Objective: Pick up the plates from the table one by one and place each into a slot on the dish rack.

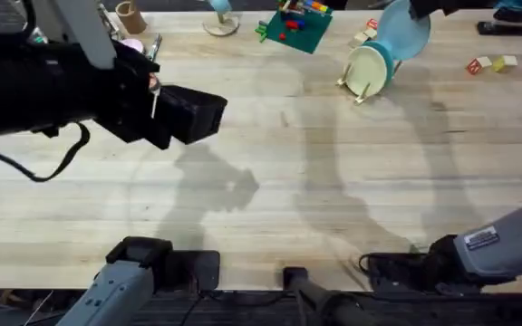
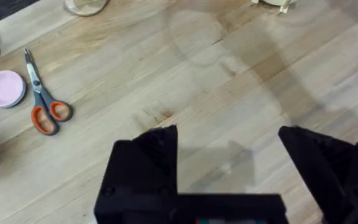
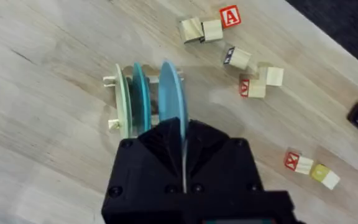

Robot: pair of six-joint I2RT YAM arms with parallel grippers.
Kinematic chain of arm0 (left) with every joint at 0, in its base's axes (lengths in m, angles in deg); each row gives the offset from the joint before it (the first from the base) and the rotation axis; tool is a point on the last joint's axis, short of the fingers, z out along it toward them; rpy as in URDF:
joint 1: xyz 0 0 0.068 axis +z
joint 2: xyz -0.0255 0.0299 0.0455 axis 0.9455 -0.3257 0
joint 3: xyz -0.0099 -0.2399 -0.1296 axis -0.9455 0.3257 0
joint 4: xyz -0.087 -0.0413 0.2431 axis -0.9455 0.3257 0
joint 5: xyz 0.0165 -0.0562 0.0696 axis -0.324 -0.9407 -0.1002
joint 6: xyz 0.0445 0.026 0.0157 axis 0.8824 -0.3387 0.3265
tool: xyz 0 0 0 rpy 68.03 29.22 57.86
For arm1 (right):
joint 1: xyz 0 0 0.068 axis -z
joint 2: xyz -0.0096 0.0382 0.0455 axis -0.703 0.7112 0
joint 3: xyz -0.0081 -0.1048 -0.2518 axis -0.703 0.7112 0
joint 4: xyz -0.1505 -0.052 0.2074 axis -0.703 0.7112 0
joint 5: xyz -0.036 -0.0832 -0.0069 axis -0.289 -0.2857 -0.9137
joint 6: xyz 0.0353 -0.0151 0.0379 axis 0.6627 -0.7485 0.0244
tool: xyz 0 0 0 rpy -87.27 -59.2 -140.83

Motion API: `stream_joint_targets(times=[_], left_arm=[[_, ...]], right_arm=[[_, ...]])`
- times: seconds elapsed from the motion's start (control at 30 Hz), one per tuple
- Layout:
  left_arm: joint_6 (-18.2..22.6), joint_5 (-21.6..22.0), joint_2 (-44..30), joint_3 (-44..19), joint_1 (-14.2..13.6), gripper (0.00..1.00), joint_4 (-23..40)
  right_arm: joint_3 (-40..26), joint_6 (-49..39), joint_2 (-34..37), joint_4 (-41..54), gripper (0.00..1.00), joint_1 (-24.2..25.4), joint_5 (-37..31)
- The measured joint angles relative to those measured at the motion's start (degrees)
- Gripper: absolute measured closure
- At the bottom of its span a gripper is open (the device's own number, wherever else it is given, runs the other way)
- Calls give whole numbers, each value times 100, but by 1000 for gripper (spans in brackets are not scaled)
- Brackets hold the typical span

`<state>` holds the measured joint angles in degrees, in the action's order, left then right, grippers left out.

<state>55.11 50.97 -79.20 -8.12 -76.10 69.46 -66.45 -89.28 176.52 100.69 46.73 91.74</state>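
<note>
Light blue plate pinched edge-on in the right gripper, hovering just past its fingertips over the dish rack, where a yellow plate stands; left gripper spread, idle.

Open tool over table, scissors, pink dish

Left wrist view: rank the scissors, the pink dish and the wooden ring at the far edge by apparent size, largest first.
1. Scissors, longest.
2. Pink dish and wooden ring: unsure. The ring is cut off by the picture's edge and lies farther from the camera, so I won't rank them.
</note>
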Motion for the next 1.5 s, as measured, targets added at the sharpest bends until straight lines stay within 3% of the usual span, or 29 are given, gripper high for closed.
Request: stream_joint_targets(times=[0.4,0.97,1.3,1.5], left_arm=[[0,-1,0,0,0,6,1],[-1,-1,0,0,0,6,1],[-2,1,0,0,0,6,1],[-1,-1,0,0,0,6,1]], right_arm=[[0,2,487,-15,972,0,89],[0,2,599,-26,970,0,124],[-2,1,599,-31,822,0,128],[-4,3,599,-31,784,0,128]])
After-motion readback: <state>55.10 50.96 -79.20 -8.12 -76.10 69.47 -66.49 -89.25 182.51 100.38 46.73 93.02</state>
